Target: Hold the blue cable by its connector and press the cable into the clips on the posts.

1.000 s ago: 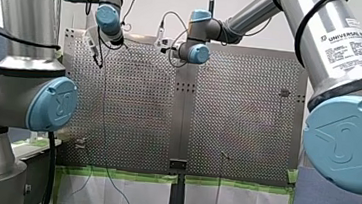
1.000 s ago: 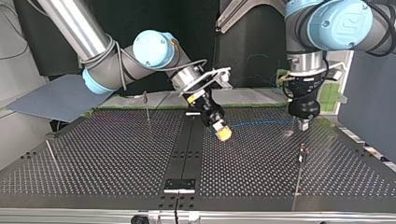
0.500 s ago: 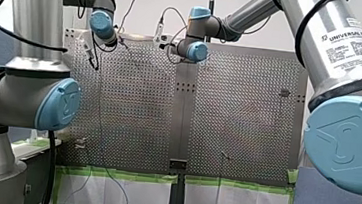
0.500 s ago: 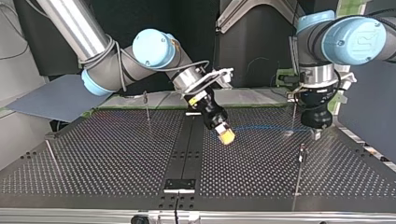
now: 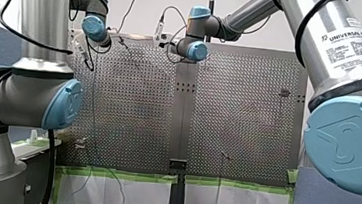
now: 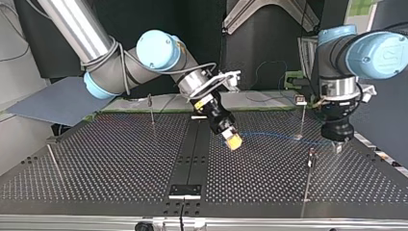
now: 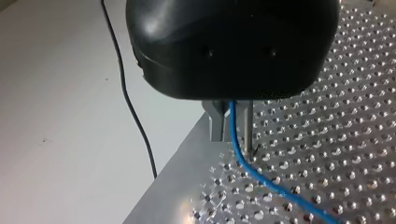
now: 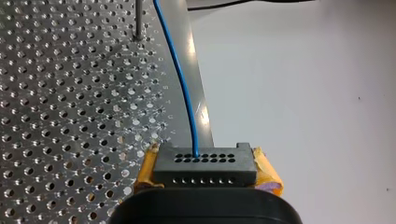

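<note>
- Two UR5e arms reach over the work. My right arm (image 5: 335, 41) bears a label on which only "UNIVERSAL" reads clearly; the print under it is too small to make out. My left arm (image 5: 40, 28) shows no legible writing.
- Under them lies the perforated table (image 6: 120, 163), with thin posts standing on it.
- At the top view's right stand one post (image 6: 302, 118), with a clip (image 6: 301, 100) at its head, and a second post (image 6: 308, 178) nearer the camera.
- My right gripper (image 6: 233, 140) clamps the black connector (image 8: 204, 165) between its yellow pads (image 8: 266, 170), near the table's middle.
- My left gripper (image 6: 337, 147) hangs low at the top view's right, its metal fingers (image 7: 217, 123) drawn narrow about the cable.
- From the connector, the blue cable (image 8: 180, 79) runs across the top view to my left gripper, its long axis nearly level and well above the table, at about clip height.
- That line only crosses the foot of the clipped post in the picture; the raised cable is beside the post nearer the camera, and my left gripper is much the nearer to it.
- As I judge it, the cable is not yet in the clip of the post nearer the camera, and the coming move depends on bringing this span across into it.
</note>
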Robot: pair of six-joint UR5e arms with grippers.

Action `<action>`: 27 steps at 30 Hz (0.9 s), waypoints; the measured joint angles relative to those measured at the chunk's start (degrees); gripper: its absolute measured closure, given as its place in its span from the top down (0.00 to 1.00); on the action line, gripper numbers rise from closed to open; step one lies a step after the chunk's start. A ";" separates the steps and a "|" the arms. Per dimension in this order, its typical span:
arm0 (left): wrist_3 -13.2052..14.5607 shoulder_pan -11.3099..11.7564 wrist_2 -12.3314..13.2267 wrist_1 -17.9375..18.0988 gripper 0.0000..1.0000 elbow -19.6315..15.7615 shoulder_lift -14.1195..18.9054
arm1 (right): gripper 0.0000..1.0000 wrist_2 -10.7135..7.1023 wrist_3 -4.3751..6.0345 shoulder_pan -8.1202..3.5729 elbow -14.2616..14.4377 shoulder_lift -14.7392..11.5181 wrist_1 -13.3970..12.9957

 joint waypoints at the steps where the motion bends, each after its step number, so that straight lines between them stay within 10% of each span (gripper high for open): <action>1: -0.05 0.15 0.06 0.05 0.00 0.08 -0.07 | 0.00 0.01 0.12 -0.05 0.00 0.00 -0.05; 27: -2.53 2.05 2.83 3.45 0.00 0.58 -1.86 | 0.00 0.81 0.74 -1.66 -0.04 0.03 -0.32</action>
